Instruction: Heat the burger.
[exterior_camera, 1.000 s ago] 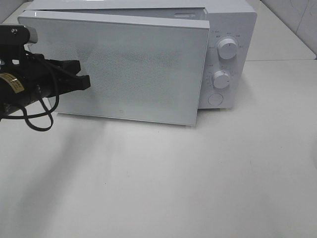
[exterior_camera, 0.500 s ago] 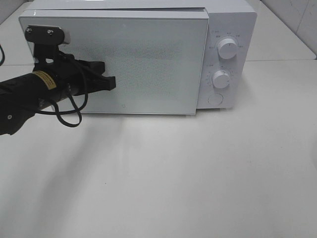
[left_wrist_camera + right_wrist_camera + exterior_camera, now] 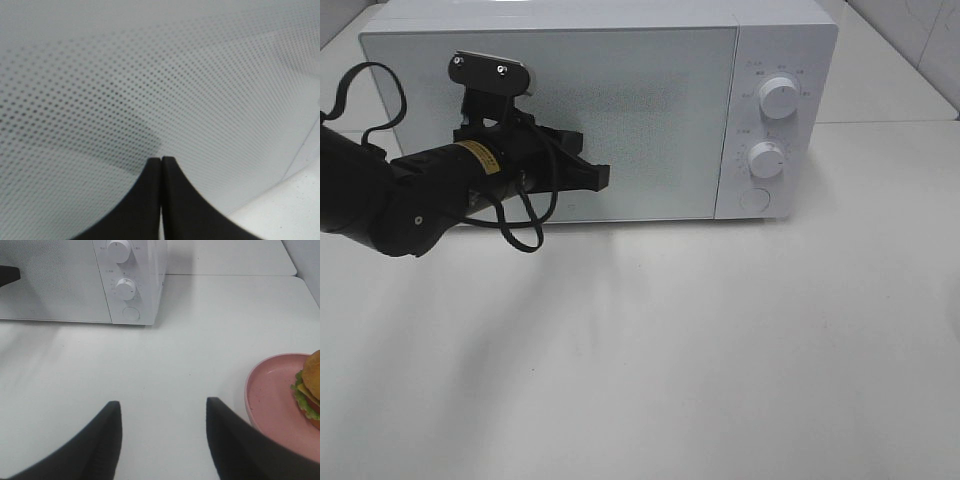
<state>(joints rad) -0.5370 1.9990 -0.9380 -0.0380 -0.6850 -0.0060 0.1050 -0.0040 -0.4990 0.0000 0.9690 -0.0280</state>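
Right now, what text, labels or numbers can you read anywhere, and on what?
None legible.
Microwave panel: small marks around upper knob and lower knob, too small to read.
Yellow label on the left arm: print too blurred to read.

Microwave (image 3: 620, 60) at the table's (image 3: 720, 350) rear, door (image 3: 650, 110) flush with its front | two knobs (image 3: 779, 98) stacked above a button (image 3: 754, 199), right of the door | left gripper (image 3: 603, 177) against the door face | burger (image 3: 311, 390) on plate (image 3: 272, 405), on the table right of the microwave, beside right gripper (image 3: 162, 412)
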